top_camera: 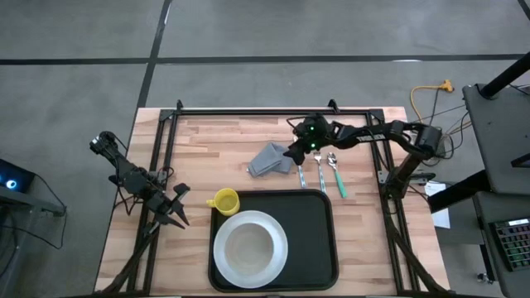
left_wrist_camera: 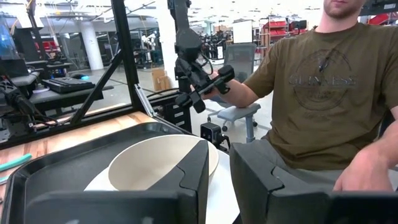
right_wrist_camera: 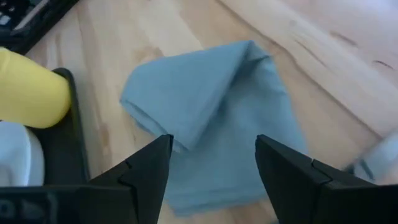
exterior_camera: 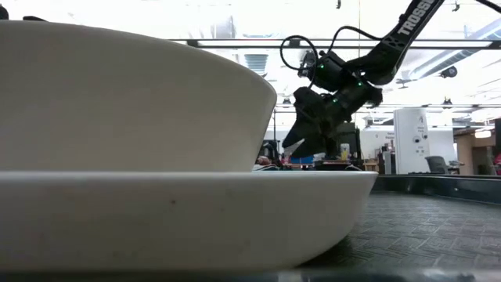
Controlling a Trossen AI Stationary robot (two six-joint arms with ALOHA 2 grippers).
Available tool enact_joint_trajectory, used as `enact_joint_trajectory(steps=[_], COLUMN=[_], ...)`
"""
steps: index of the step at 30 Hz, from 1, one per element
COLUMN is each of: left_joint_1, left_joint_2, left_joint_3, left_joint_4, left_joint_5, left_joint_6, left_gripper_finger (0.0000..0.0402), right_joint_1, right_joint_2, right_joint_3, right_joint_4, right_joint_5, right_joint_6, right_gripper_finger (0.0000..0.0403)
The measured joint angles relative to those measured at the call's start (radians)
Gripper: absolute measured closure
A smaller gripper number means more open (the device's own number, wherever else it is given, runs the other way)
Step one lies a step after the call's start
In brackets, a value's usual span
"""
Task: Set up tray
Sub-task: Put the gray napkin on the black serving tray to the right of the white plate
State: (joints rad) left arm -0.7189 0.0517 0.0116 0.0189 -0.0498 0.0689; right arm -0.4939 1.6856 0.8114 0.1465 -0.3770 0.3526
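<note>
The black tray (top_camera: 319,248) lies at the table's near middle. It carries a white plate with a white bowl (top_camera: 250,247) and, at its far left corner, a yellow cup (top_camera: 224,200). A folded grey-blue napkin (top_camera: 267,159) lies flat on the wood just beyond the tray. My right gripper (top_camera: 293,154) (right_wrist_camera: 211,168) hovers open over the napkin's (right_wrist_camera: 211,106) right side, one finger on either side of it, without touching. My left gripper (top_camera: 175,211) (left_wrist_camera: 219,180) waits nearly closed at the tray's left, pointing toward the bowl (left_wrist_camera: 155,162).
Utensils with teal handles (top_camera: 335,177) lie on the wood right of the napkin, beyond the tray's far right corner. A black frame (top_camera: 273,109) runs along the table's far edge and sides. A seated person (left_wrist_camera: 323,93) shows beyond the table in the left wrist view.
</note>
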Motion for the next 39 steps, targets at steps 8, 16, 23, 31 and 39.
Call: enact_joint_trajectory(steps=[8, 16, 23, 31, 39], left_joint_1=[0.000, 0.000, 0.000, 0.000, 0.000], left_joint_2=[0.000, 0.000, 0.000, 0.000, 0.000], left_joint_3=[0.000, 0.000, 0.000, 0.000, 0.000], left_joint_4=[0.000, 0.000, 0.000, 0.000, 0.000], left_joint_5=[0.003, 0.003, 0.003, 0.002, 0.002], left_joint_6=[0.000, 0.000, 0.000, 0.000, 0.000], left_gripper_finger=[0.0354, 0.0354, 0.0354, 0.0354, 0.0354], right_joint_1=[0.030, 0.032, 0.036, 0.041, 0.047], right_joint_2=[0.081, 0.173, 0.240, 0.278, 0.253], right_joint_3=[0.056, 0.113, 0.157, 0.200, 0.200], right_joint_4=[0.007, 0.006, 0.003, -0.017, -0.055], right_joint_5=[-0.031, -0.054, -0.081, -0.103, -0.096], right_joint_6=[0.003, 0.005, 0.010, -0.004, -0.068], right_gripper_finger=[0.0181, 0.0182, 0.0182, 0.0193, 0.0312])
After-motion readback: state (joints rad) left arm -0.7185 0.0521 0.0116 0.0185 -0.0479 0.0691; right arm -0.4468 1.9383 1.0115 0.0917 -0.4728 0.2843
